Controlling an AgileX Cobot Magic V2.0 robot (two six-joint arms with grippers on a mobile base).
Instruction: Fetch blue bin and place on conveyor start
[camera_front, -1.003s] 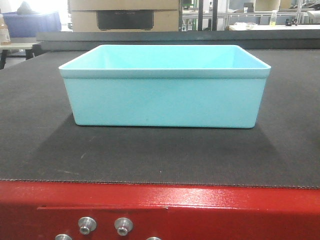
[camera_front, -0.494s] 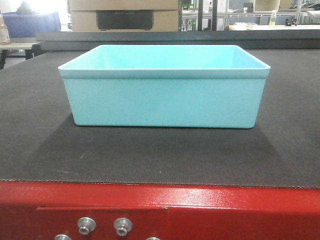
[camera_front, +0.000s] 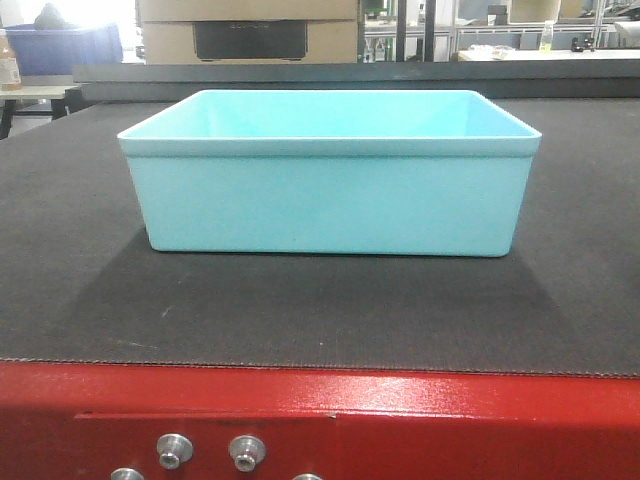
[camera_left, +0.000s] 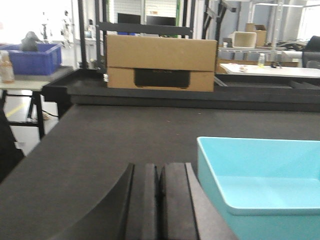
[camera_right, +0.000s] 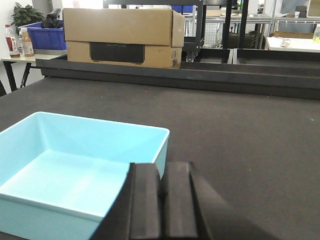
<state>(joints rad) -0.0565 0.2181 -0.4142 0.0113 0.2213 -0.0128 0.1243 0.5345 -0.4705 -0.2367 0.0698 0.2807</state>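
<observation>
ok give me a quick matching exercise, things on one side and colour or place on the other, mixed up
Things:
1. blue bin
2. conveyor frame
3. cardboard box
4. left gripper

Colour or place:
A. glossy red, with silver bolts
B. brown, behind the far end of the belt
C. pale cyan, sitting on the dark belt
D. black, fingers together, just left of the bin's wall

Pairs: 1-C, 2-A, 3-B, 4-D
</observation>
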